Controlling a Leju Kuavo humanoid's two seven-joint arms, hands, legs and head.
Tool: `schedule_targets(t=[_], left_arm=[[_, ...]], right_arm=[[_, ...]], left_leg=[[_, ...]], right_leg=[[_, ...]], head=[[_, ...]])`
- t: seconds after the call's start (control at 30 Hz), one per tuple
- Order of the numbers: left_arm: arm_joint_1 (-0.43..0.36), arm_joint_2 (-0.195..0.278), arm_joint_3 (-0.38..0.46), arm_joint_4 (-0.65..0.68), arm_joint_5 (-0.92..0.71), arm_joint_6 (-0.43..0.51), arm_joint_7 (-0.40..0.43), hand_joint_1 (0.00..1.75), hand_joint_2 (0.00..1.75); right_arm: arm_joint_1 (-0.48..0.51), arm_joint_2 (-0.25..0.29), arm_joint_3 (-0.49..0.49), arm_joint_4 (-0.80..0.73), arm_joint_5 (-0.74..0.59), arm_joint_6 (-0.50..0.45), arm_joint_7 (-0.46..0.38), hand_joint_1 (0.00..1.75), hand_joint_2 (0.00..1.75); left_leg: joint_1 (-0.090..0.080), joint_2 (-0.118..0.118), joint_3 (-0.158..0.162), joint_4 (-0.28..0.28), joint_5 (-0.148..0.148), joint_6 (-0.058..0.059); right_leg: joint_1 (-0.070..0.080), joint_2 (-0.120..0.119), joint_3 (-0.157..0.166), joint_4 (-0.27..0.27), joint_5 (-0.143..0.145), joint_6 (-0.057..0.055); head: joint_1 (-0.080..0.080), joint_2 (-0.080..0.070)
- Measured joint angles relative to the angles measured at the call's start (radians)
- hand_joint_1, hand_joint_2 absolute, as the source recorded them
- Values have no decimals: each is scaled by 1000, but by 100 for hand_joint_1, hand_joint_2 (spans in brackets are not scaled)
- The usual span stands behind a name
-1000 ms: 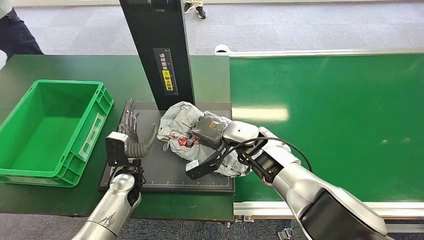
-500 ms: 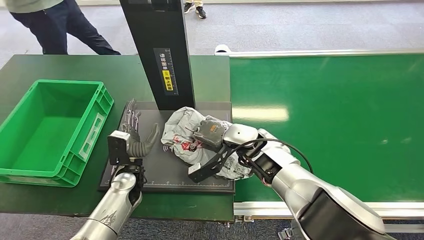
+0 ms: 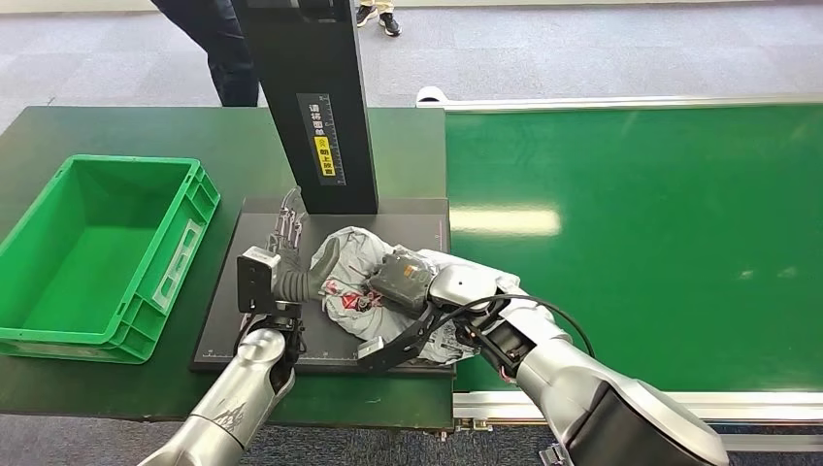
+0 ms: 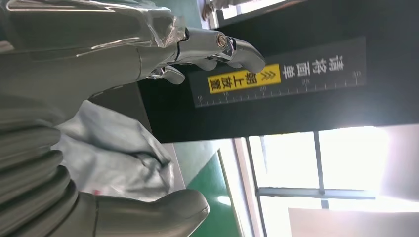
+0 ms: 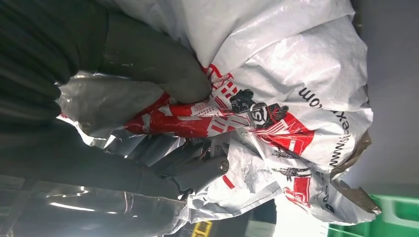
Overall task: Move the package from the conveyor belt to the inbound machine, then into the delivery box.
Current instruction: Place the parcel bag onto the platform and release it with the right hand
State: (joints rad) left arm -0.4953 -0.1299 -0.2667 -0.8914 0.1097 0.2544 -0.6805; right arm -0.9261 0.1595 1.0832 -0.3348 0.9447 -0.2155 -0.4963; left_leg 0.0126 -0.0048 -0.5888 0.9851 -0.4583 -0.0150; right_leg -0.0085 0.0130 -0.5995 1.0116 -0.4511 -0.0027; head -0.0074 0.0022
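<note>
My right robot hand (image 3: 403,277) grips the crumpled grey package (image 3: 354,254), thumb and fingers (image 5: 197,175) pressed into its red-printed plastic, as my right wrist view shows. The package lies on the black platform of the inbound machine (image 3: 272,335), in front of its black upright column (image 3: 311,97) with the yellow label (image 3: 327,153). My left robot hand (image 3: 291,262) is just beside the package on the side toward the box, fingers spread and holding nothing, thumb toward the plastic; I cannot tell whether it touches. The green delivery box (image 3: 58,330) sits on the table (image 3: 116,126) beyond my left robot hand. The green conveyor belt (image 3: 660,243) runs along my right. A person's legs (image 3: 218,49) stand behind the table.
</note>
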Motion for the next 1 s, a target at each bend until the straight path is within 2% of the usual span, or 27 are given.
schedule_targets(t=[0.23,0.5,0.53,0.57,0.67,0.7,0.73,0.83,1.0], left_arm=[[-15,-14,-13,29,6,-3,0,0,175],[-34,-22,-33,62,19,-2,-5,0,175],[-36,-22,-36,66,22,-2,-6,0,175],[-39,-23,-38,71,24,-2,-6,0,175],[-46,-24,-42,82,29,-2,-10,0,175],[-48,-24,-44,85,31,-2,-11,0,175],[-49,-24,-47,88,33,-1,-13,0,175],[-51,-24,-55,97,38,0,-15,0,175],[-54,-24,-59,110,44,0,-15,0,175]], right_arm=[[20,19,-3,14,-10,-12,-11,175,175],[47,27,-4,17,-32,-71,-89,175,175],[49,29,-4,17,-32,-74,-89,169,175],[50,30,-4,17,-32,-73,-85,151,175],[51,30,-4,18,-27,-70,-54,30,175],[51,30,-4,18,-25,-70,-38,5,175],[51,29,-4,19,-22,-73,-22,0,175],[51,28,-4,20,-19,-92,18,0,175],[49,24,-6,22,-17,-116,40,0,175]], left_leg=[[0,0,0,0,0,0],[0,0,1,0,0,0],[0,0,1,0,0,0],[0,0,1,0,0,0],[0,0,1,0,0,0],[0,0,1,0,0,0],[0,0,1,0,0,0],[0,0,1,0,0,0],[0,0,2,0,0,0]], right_leg=[[0,0,0,0,0,0],[0,0,1,0,0,0],[0,0,1,0,0,0],[0,0,1,0,0,0],[0,0,1,0,0,0],[0,0,1,0,0,0],[0,0,1,0,0,0],[0,0,1,0,0,0],[0,0,3,0,0,0]], head=[[0,0],[0,0],[0,0],[0,0],[0,0],[0,0],[0,0],[0,0],[0,0]])
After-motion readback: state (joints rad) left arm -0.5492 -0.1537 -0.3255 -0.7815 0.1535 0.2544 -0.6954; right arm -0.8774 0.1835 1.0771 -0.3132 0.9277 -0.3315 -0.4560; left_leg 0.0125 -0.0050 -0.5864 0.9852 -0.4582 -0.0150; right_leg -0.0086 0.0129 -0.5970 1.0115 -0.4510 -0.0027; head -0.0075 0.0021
